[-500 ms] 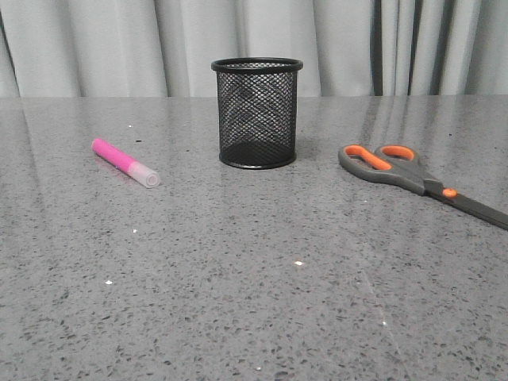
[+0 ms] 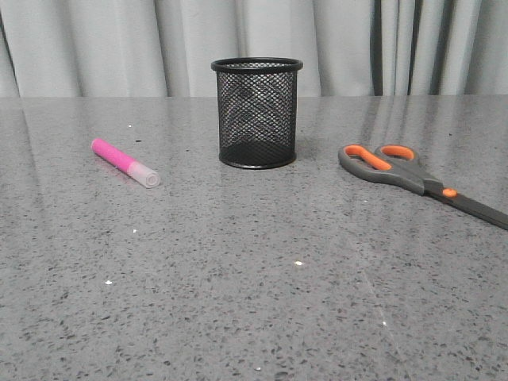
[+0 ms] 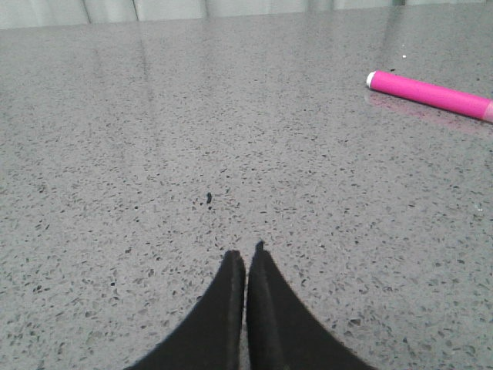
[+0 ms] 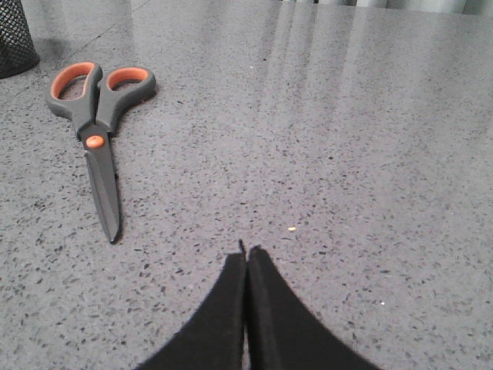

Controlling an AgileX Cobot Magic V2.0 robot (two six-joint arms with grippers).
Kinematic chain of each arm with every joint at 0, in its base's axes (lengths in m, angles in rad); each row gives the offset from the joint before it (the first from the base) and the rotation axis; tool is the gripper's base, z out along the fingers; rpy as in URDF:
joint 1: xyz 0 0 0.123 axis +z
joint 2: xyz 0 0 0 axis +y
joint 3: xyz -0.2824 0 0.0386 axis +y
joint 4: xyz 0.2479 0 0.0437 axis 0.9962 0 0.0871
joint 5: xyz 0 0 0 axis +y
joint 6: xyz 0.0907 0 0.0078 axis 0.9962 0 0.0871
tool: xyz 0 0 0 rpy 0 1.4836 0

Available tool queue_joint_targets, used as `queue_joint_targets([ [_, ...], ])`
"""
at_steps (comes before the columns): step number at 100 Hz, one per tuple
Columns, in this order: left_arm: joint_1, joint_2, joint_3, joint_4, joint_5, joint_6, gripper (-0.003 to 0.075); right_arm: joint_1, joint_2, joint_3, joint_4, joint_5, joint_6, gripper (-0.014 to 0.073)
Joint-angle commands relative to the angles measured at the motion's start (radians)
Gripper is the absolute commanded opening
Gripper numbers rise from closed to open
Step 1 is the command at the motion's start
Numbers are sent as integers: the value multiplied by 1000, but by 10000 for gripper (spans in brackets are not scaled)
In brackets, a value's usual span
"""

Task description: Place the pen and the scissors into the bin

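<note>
Presently, no part of the task is done: the bin (image 2: pixel 256 112) stands upright and empty near the middle of the grey table (image 2: pixel 238 302), with the pen (image 2: pixel 125 162) lying flat well to its left and the scissors (image 2: pixel 421 181) lying flat well to its right, blades closed.

The left gripper (image 3: pixel 246 262) hovers low over bare table with its fingertips pressed together, holding nothing. The right gripper (image 4: pixel 246 258) is in the same condition: pinched closed, empty. Neither arm appears in the front view.

The deciding relation is side and axis. The pen (image 3: pixel 429 94) lies ahead of the left gripper and off to one side of its line of reach, apart from the fingers, so the left arm is plainly the nearer one for it. Its long axis runs diagonally in the front view, pink end away from the robot and to the left, whitish cap toward the robot and the bin.

The scissors (image 4: pixel 96 127) lie ahead of the right gripper, likewise offset and untouched; handles point toward the bin (image 4: pixel 15 38) (only its edge shows in the right wrist view), blade tip outward to the right.

In the inspector's judgement, either gripper must first spread its fingers, shift sideways over its object, and turn to close across the long axis.
</note>
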Motion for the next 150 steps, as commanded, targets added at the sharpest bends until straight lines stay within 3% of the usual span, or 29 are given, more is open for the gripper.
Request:
queue_joint_targets([
  [1, 3, -28, 23, -7, -68, -10, -21, -5, -14, 17, 6, -26, -5, -48],
  [34, 3, -28, 23, 0, -74, -8, -21, -5, -14, 17, 4, -37, -5, -48],
  [45, 3, -28, 23, -13, -124, -8, -21, -5, -14, 17, -2, -110, -5, -48],
  [80, 3, -28, 23, -805, -226, -10, -21, -5, -14, 17, 3, -726, -5, -48],
  [94, 3, -28, 23, -911, -224, -10, -21, -5, -14, 17, 47, -873, 266, -48],
  [106, 3, -28, 18, -1011, -211, -10, -20, -5, -14, -11, 158, -723, 442, -48],
  [115, 3, -28, -14, -1035, -182, -5, 6, -5, -14, -54, 177, -630, 465, -48],
  [120, 3, -28, -56, -1020, -156, 33, 71, -5, -14, -80, 177, -611, 465, -48],
  [129, 3, -4, -141, -991, -105, 179, 262, -5, 0, -152, 177, -497, 465, -37],
  [137, 3, 43, -235, -991, -68, 285, 378, -3, 35, -224, 170, -375, 463, 49],
  [150, 3, 177, -368, -987, 17, 357, 327, -1, 105, -305, 134, -276, 461, 273],
])
